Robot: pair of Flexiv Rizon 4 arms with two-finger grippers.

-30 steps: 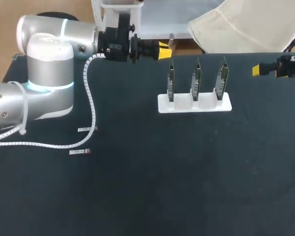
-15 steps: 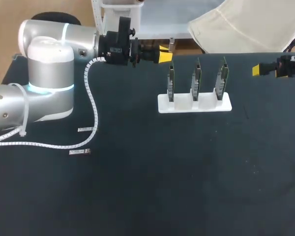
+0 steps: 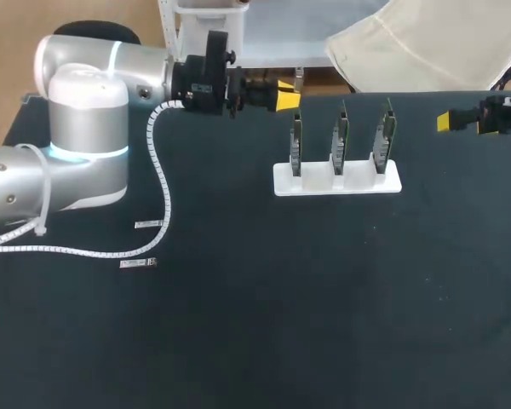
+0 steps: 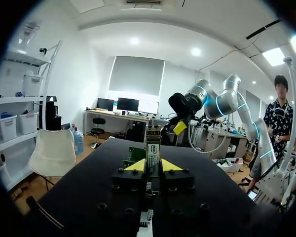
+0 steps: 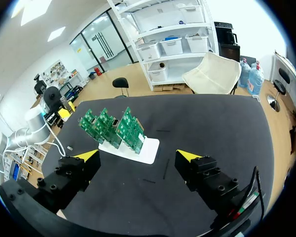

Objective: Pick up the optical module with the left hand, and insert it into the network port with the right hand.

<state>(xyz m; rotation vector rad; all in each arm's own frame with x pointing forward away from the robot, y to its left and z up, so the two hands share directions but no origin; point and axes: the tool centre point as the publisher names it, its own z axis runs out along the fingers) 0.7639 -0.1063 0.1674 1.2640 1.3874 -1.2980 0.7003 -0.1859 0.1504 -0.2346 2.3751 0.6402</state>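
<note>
My left gripper [image 3: 288,95] hovers over the table's far edge, left of the board stand, shut on a small metal optical module [image 3: 298,80] that sticks up from its yellow tips. In the left wrist view the module [image 4: 153,147] stands upright between the fingers of that gripper [image 4: 153,166]. Three green circuit boards [image 3: 341,136] with network ports stand upright in a white base [image 3: 336,181]. My right gripper [image 3: 447,122] is at the far right edge, to the right of the stand. In its own view the right gripper [image 5: 138,156] is wide open with nothing in it, and the boards [image 5: 113,127] are ahead.
Two spare modules [image 3: 147,223] [image 3: 139,263] lie on the dark table at the left, near the left arm's white spiral cable [image 3: 162,183]. A beige cloth-covered shape [image 3: 426,43] lies beyond the table's far edge.
The left gripper with the module has shifted slightly to the right and a little nearer. The right arm has not moved.
</note>
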